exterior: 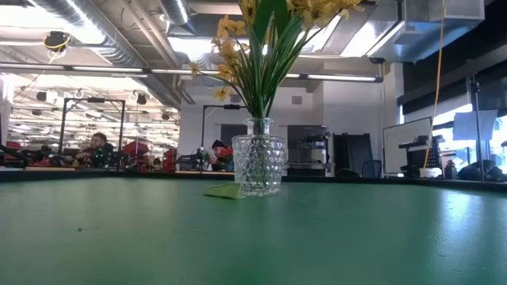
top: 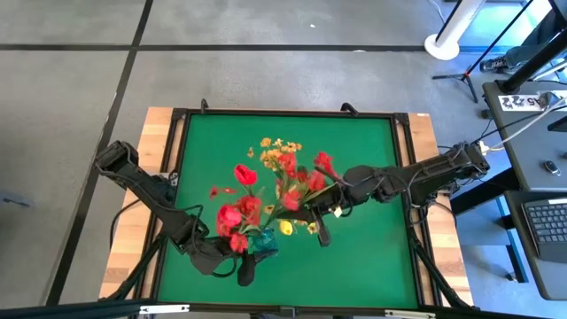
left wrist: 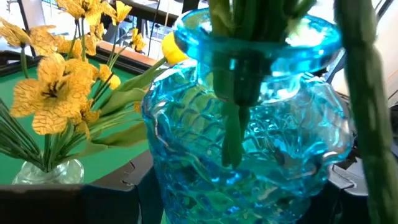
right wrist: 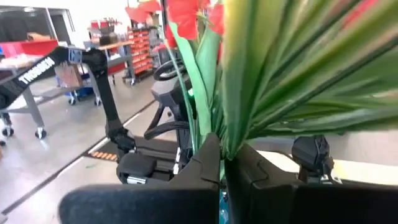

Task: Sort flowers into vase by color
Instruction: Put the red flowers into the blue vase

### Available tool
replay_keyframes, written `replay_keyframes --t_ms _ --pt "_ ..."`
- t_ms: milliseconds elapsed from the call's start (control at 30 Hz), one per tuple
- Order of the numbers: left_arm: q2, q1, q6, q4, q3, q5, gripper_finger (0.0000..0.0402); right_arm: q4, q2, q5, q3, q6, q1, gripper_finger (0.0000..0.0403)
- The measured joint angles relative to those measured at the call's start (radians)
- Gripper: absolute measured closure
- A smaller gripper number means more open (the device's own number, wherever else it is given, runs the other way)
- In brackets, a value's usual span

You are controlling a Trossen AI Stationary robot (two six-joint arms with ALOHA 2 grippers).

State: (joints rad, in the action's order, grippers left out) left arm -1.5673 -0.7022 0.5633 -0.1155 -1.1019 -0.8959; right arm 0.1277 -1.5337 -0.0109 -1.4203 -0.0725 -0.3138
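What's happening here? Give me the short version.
The right gripper is shut on the green stem of a red sprig, close by the blue vase that already holds red flowers. The left gripper sits right against that blue vase. The yellow flowers stand in a clear vase mid-table.

The far corners of the green mat lie open. Near the middle, the clear vase of yellow flowers blocks the way; nearer the front, the blue vase, red flowers and both arms crowd together.
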Motion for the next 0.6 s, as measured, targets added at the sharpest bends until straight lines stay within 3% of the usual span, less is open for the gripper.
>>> replay_keyframes --t_ms 267,600 --pt "0.0 -0.016 0.012 0.027 0.0 0.002 0.016 -0.129 0.003 -0.016 -0.06 0.037 -0.001 0.04" --pt "0.0 -0.042 0.125 0.16 0.0 0.023 0.016 -0.167 0.003 -0.053 -0.094 0.084 -0.001 0.0402"
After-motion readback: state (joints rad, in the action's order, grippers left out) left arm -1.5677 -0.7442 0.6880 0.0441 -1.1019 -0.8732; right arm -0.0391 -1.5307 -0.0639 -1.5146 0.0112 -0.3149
